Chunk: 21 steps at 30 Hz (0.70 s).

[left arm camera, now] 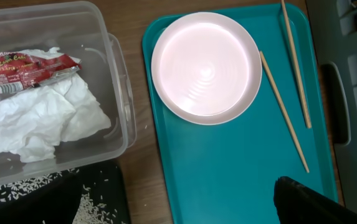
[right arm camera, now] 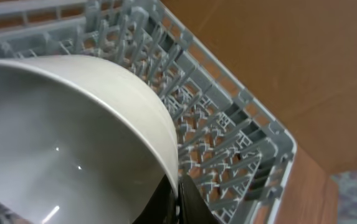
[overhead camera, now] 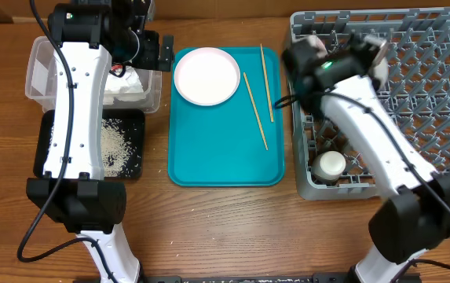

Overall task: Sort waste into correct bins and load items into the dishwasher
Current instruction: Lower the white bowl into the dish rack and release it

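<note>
My right gripper (right arm camera: 177,200) is shut on the rim of a white bowl (right arm camera: 60,137) and holds it tilted over the grey dish rack (right arm camera: 228,124). In the overhead view this gripper (overhead camera: 366,53) and bowl (overhead camera: 381,63) are over the rack's far left part (overhead camera: 444,94). A white cup (overhead camera: 331,165) stands in the rack's near left corner. My left gripper (left arm camera: 178,205) is open and empty, above the gap between the clear tub (left arm camera: 119,87) and the teal tray. The tub holds the napkin (left arm camera: 35,118) and the red wrapper (left arm camera: 22,68). Rice (overhead camera: 115,141) lies in the black tray (overhead camera: 134,118).
The teal tray (overhead camera: 225,149) in the middle carries the pale plate (overhead camera: 206,75) and two chopsticks (overhead camera: 255,110), also in the left wrist view (left arm camera: 206,65), (left arm camera: 284,112). Another white shape (overhead camera: 307,43) sits at the rack's far left corner, partly hidden by my right arm.
</note>
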Each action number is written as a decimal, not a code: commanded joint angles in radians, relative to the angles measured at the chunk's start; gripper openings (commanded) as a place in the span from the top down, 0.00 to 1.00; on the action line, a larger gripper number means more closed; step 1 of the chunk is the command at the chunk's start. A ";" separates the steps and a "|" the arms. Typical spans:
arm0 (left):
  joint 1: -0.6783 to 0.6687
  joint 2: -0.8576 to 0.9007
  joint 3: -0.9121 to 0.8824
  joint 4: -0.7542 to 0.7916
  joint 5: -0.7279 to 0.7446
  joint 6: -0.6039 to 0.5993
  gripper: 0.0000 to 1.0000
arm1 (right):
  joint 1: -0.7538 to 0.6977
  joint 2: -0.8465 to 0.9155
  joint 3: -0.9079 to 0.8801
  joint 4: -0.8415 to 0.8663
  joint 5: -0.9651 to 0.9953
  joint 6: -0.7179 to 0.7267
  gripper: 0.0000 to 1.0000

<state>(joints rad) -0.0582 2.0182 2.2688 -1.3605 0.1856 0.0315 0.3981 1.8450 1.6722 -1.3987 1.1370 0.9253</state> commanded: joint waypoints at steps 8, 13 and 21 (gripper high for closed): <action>0.005 -0.011 0.006 0.004 -0.006 -0.010 0.00 | 0.032 -0.035 -0.254 0.264 0.145 0.010 0.96; 0.005 -0.011 0.006 0.004 -0.006 -0.010 0.00 | 0.032 -0.035 -0.327 0.341 0.143 0.010 0.96; 0.005 -0.011 0.006 0.004 -0.006 -0.010 0.00 | 0.032 -0.035 -0.337 0.378 0.026 0.010 0.96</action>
<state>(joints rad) -0.0582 2.0182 2.2688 -1.3605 0.1856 0.0315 0.4324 1.8431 1.3392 -1.0294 1.2175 0.9283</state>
